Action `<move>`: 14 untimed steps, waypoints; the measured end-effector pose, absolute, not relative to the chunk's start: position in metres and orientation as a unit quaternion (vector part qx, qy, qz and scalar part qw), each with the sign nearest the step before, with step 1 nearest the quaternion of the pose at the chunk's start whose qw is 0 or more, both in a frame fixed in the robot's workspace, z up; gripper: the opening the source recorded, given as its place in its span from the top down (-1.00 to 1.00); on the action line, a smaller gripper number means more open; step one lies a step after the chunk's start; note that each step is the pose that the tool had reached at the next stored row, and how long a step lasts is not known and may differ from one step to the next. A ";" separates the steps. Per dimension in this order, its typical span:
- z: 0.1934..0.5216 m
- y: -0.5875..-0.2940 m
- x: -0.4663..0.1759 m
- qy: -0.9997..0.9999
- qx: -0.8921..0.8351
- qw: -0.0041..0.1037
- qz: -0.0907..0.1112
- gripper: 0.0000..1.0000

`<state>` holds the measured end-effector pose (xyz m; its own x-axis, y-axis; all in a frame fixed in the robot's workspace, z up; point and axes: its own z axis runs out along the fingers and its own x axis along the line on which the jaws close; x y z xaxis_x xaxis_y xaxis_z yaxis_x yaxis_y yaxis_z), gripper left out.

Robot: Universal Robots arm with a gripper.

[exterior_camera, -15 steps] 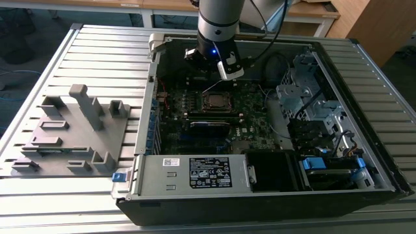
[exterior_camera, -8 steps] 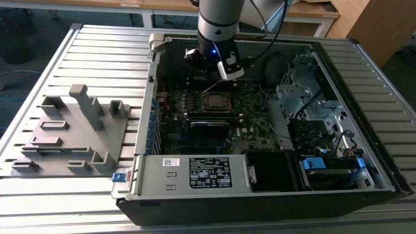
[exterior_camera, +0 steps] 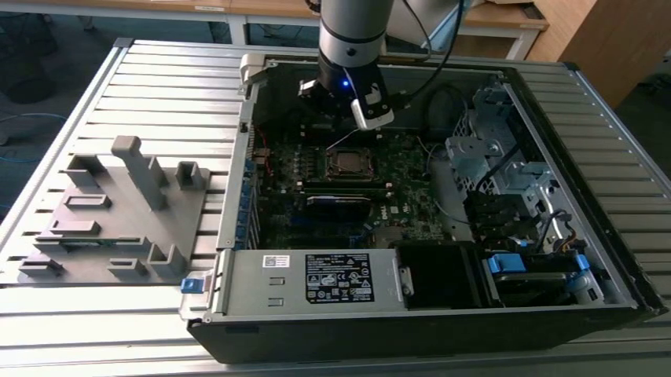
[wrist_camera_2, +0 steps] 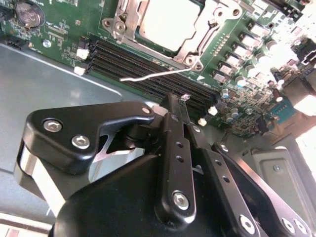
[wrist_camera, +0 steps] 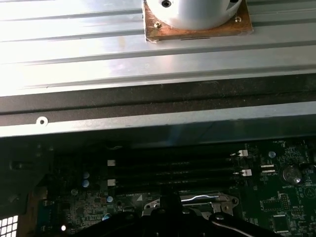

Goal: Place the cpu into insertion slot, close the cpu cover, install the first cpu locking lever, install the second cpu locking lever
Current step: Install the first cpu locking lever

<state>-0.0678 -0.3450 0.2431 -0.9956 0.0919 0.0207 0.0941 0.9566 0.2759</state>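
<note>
The cpu (wrist_camera_2: 167, 20) shows its pale silver top lying flat in the insertion slot (exterior_camera: 350, 163) of the green motherboard. The cpu cover (wrist_camera_2: 193, 43) lies down over it as a metal frame, the chip visible through its window. One thin wire locking lever (wrist_camera_2: 153, 75) stands loose, slanting beside the socket; it also appears in the exterior view (exterior_camera: 340, 142) and the first wrist view (wrist_camera: 199, 199). My gripper (wrist_camera_2: 180, 98) hovers just short of this lever over the black memory slots (wrist_camera_2: 143, 66), its fingers together with nothing between them. In the exterior view my gripper (exterior_camera: 335, 128) hangs just behind the socket.
The open computer case (exterior_camera: 419, 326) lies on a slatted metal table (exterior_camera: 157, 86). A drive cage and cables (exterior_camera: 493, 169) fill the case at the exterior view's right. A grey fixture with upright posts (exterior_camera: 115, 212) stands on the table at the exterior view's left.
</note>
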 end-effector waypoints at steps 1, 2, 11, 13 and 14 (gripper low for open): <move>0.242 -0.345 -0.068 -0.989 -0.047 0.003 -0.139 0.80; 0.242 -0.345 -0.068 -0.989 -0.047 0.001 -0.138 0.80; 0.236 -0.344 -0.068 -0.989 -0.055 -0.011 -0.135 0.80; 0.236 -0.344 -0.068 -0.989 -0.055 -0.011 -0.135 0.80; 0.236 -0.344 -0.068 -0.989 -0.055 -0.011 -0.135 0.80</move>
<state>-0.0678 -0.3444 0.2361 -0.9938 0.1111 -0.0068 0.1052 0.9573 0.2692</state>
